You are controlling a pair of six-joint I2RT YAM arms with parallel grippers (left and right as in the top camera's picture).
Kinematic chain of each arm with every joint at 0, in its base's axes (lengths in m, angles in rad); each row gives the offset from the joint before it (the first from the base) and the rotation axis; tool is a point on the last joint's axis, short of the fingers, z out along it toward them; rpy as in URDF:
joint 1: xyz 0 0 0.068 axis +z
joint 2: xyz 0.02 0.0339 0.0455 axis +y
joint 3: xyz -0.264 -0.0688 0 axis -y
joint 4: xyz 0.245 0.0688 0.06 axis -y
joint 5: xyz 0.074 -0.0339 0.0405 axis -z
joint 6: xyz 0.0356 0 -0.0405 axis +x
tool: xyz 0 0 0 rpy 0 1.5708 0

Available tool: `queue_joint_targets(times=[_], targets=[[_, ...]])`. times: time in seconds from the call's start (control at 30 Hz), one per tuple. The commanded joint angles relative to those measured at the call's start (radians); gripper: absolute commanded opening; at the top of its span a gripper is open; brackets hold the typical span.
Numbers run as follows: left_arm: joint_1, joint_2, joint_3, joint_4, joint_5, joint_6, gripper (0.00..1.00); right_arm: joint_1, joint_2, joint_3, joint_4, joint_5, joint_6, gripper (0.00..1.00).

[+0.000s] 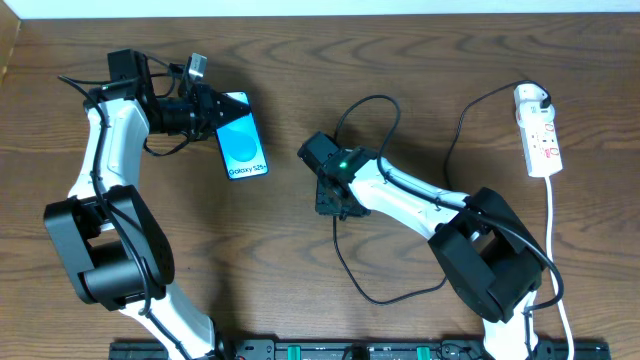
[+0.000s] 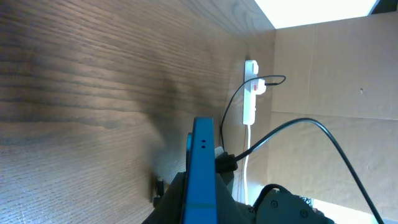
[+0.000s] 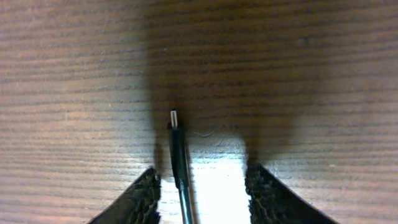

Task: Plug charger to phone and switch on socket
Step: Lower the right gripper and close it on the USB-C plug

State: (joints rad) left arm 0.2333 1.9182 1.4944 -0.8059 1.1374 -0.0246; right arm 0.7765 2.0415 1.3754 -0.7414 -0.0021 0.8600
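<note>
Showing one phone (image 1: 243, 143), one charger (image 3: 178, 149) and one socket (image 1: 538, 130).

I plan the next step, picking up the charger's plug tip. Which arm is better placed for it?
The right. The right claw is open over the table, with the plug tip lying between its fingers. The left claw is busy: it grips the phone.

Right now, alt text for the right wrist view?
The charger, a thin black cable ending in a small metal plug tip, runs up the frame from between the open right gripper's two dark fingers, closer to the finger at frame left. Behind it is a brown wood-grain table with the gripper's shadow on it.
</note>
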Motion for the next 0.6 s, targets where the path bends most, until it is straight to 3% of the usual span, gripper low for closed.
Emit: queue_joint_targets(times=[0.0,0.57], targets=[[0.004,-0.029,0.001,-0.005,0.021,0.014,0.06,0.004,0.021,0.008,-0.003,0.023,0.007,0.35],[0.004,-0.029,0.001,-0.005,0.020,0.014,0.07,0.003,0.021,0.008,-0.003,0.026,0.007,0.21]])
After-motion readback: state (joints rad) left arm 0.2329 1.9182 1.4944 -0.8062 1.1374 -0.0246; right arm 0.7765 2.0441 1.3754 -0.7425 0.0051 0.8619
